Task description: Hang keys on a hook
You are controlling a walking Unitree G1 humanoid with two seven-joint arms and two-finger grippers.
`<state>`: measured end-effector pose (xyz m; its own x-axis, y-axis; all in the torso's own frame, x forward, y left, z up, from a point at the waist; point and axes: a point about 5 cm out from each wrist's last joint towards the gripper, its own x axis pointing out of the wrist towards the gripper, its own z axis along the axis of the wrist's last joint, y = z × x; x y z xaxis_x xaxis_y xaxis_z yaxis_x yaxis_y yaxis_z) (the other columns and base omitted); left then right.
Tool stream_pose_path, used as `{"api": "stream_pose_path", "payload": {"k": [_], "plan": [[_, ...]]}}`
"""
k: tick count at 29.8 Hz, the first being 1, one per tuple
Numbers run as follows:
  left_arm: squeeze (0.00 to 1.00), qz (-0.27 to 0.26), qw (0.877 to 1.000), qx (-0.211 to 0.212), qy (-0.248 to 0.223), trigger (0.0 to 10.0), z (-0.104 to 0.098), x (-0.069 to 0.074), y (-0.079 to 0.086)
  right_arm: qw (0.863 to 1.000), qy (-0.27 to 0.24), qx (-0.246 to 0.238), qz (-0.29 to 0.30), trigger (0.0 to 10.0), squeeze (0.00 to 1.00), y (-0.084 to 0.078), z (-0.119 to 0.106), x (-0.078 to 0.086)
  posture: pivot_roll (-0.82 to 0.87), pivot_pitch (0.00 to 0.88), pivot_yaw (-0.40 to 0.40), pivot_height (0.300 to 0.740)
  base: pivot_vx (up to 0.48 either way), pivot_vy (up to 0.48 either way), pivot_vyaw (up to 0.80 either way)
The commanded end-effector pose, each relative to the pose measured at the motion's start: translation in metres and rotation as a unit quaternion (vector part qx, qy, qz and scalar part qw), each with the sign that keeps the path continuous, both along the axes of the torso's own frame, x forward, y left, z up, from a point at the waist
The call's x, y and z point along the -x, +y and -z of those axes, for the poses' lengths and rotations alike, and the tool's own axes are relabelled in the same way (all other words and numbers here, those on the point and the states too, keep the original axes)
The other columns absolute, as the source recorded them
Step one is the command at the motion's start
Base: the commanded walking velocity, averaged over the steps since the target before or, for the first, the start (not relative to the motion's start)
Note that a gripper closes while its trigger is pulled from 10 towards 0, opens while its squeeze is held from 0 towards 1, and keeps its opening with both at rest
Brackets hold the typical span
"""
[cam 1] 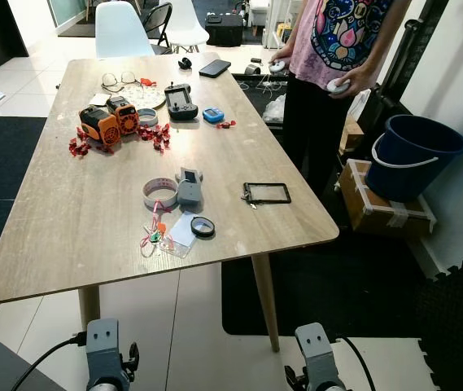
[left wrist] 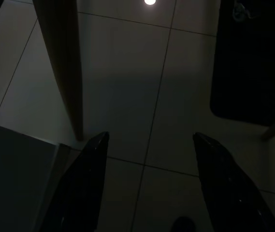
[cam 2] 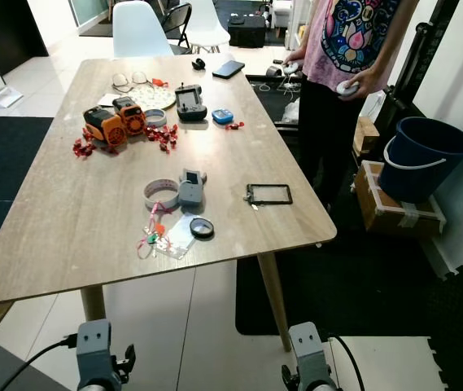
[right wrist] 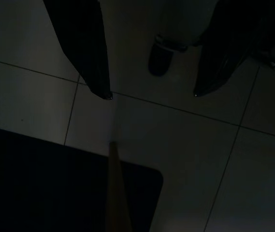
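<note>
Hanging low beside the robot's body, both arms are idle: the left hand (left wrist: 149,145) and the right hand (right wrist: 151,94) each point down at the dim tiled floor (left wrist: 176,96) with fingers spread apart, grasping nothing. On the wooden table (cam 1: 68,220), near its front edge, the keys (cam 1: 155,235) lie with pink and orange tags, just beside a clear plastic sleeve (cam 1: 181,232) and a small round lens (cam 1: 203,227). A roll of tape (cam 1: 159,192) sits behind them. A person (cam 1: 337,49) stands at the table's right side.

We face the surface (cam 2: 68,212); keys (cam 2: 153,236) near its front edge, a person (cam 2: 341,73) at its far right
</note>
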<state>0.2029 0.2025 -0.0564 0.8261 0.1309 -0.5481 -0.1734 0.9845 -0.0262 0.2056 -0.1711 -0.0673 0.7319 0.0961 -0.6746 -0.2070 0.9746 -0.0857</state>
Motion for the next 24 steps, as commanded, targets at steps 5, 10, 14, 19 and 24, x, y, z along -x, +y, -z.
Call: {"api": "stream_pose_path", "payload": {"k": [5,10,14,19,24], "plan": [[0.0,-0.001,1.0,0.0,0.011,10.0,0.0034,0.0053,0.0009,1.0,0.006,0.002,0.007,10.0,0.0,-0.0034,0.0019,0.0037,0.05,0.075,-0.015,0.74,0.0,-0.373,0.0],[0.0,-0.003,1.0,0.004,0.014,10.0,0.0042,0.0061,0.0008,1.0,0.008,0.003,0.007,10.0,0.0,-0.0042,0.0026,0.0051,0.05,0.074,-0.015,0.74,0.0,0.0,0.0],[0.0,0.001,1.0,0.002,0.014,10.0,0.0041,0.0061,0.0008,1.0,0.009,0.003,0.007,10.0,0.0,-0.0042,0.0029,0.0054,0.05,0.073,-0.015,0.74,0.0,0.0,0.0],[0.0,0.003,1.0,0.0,0.014,10.0,0.0036,0.0051,0.0011,1.0,0.009,0.002,0.007,10.0,0.0,-0.003,0.0026,0.0046,0.05,0.07,-0.014,0.74,0.0,0.0,0.0],[0.0,0.01,1.0,-0.007,0.015,10.0,0.0033,0.0046,0.0016,1.0,0.009,0.001,0.007,10.0,0.0,-0.0018,0.0027,0.0046,0.05,0.077,-0.012,0.74,0.0,0.0,0.0]]}}
